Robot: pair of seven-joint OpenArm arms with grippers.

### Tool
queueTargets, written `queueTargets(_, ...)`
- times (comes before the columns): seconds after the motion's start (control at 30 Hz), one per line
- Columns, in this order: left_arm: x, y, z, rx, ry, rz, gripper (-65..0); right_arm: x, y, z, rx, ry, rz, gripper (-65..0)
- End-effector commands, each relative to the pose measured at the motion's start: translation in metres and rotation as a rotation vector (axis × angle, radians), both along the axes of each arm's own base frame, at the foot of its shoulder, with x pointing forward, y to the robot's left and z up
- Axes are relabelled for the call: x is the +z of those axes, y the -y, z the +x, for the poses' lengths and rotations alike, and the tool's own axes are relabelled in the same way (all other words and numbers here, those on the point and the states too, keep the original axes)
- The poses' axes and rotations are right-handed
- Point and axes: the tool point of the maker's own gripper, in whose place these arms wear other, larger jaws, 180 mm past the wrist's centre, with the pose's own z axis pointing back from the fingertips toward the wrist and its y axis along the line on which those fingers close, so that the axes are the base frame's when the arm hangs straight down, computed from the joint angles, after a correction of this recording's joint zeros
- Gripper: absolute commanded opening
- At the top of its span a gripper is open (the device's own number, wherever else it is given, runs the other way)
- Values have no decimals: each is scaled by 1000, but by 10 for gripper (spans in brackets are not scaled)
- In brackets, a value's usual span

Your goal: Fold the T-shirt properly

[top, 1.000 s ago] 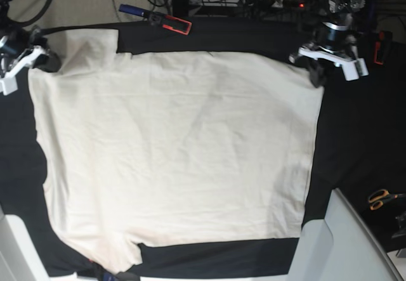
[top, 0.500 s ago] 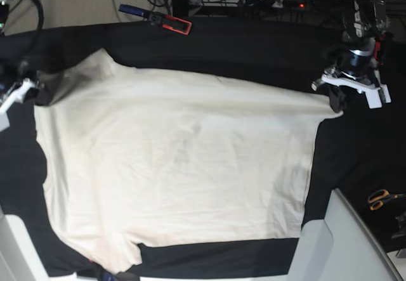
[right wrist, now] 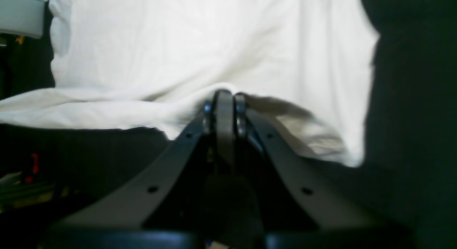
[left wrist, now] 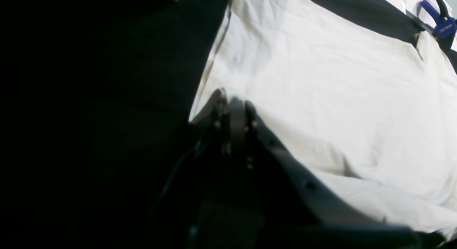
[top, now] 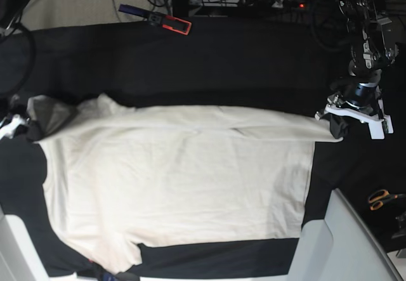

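The cream T-shirt (top: 177, 179) lies on the black table cloth (top: 222, 59), with its far edge lifted and drawn toward the near side. My left gripper (top: 336, 127) is at the shirt's far right corner and is shut on the fabric. In the left wrist view the gripper (left wrist: 231, 104) pinches the shirt's (left wrist: 321, 81) edge. My right gripper (top: 30, 129) is at the far left corner by the sleeve. In the right wrist view the gripper (right wrist: 225, 97) is shut on a raised fold of the shirt (right wrist: 214, 38).
A blue and red clamp (top: 166, 19) lies at the table's far edge, and a blue clamp (left wrist: 442, 20) shows in the left wrist view. Orange scissors (top: 380, 198) lie at the right. Pale grey panels stand at the near right (top: 336, 243) and near left (top: 13, 249).
Both grippers have moved toward the near side, pulling the shirt's far edge with them. More black cloth shows at the back, and the shirt looks shorter front to back.
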Motion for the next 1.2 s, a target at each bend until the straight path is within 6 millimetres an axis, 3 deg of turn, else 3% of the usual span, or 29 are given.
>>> queueTargets(0.0, 13, -4, 6, 0, 45, 16, -650, 16, 8, 13, -14, 59, -3, -648)
queueTargets(0.1, 17, -4, 12, 0, 59, 24, -650, 13, 18, 22, -29, 43, 13, -648)
queueTargets(0.23, 18, -8, 15, 4, 51, 105, -650, 8, 13, 33, -3, 23, 29, -648)
queueTargets(0.53, 22, -6, 29, -7, 62, 147, -650, 33, -7, 67, 72, 89, 14, -648)
queueTargets(0.7, 13, 10, 42, -85, 38, 160, -650, 26, -5, 80, 78, 50, -50, -648)
queueTargets(0.93, 2, 1, 51, -73, 9, 158, -650, 23, -3, 95, 62, 44, -78, -648)
queueTargets(1.17, -4, -10, 60, -73, -68, 202, -650, 11, -33, 113, 138, 48, -77, -648)
